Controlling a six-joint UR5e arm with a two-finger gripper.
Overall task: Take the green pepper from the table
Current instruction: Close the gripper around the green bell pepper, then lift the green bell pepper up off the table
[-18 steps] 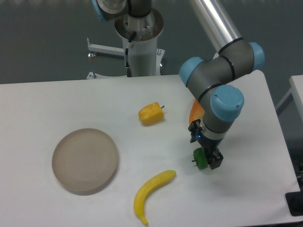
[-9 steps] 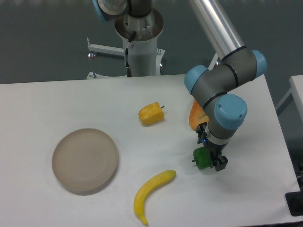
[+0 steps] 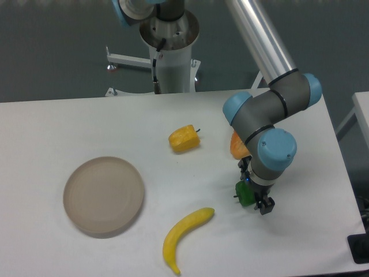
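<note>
The green pepper point(image 3: 244, 194), small, dark and glossy, rests on the white table point(image 3: 173, 115) right of centre, its short stem pointing left. My gripper point(image 3: 256, 199) reaches straight down onto it from above. One dark finger point(image 3: 266, 205) shows at the pepper's right side. The other finger shows just above the pepper. The blue-capped wrist covers the pepper's upper right, but the jaws show wide open.
An orange pepper point(image 3: 236, 145) lies just behind my wrist, partly hidden. A yellow pepper point(image 3: 184, 138) sits at the centre, a banana point(image 3: 184, 236) near the front and a round beige plate point(image 3: 104, 195) at the left. The robot's base point(image 3: 171, 52) stands at the back.
My wrist has shifted a little to the right and lowered over the green pepper. The pepper stays at nearly the same spot on the table.
</note>
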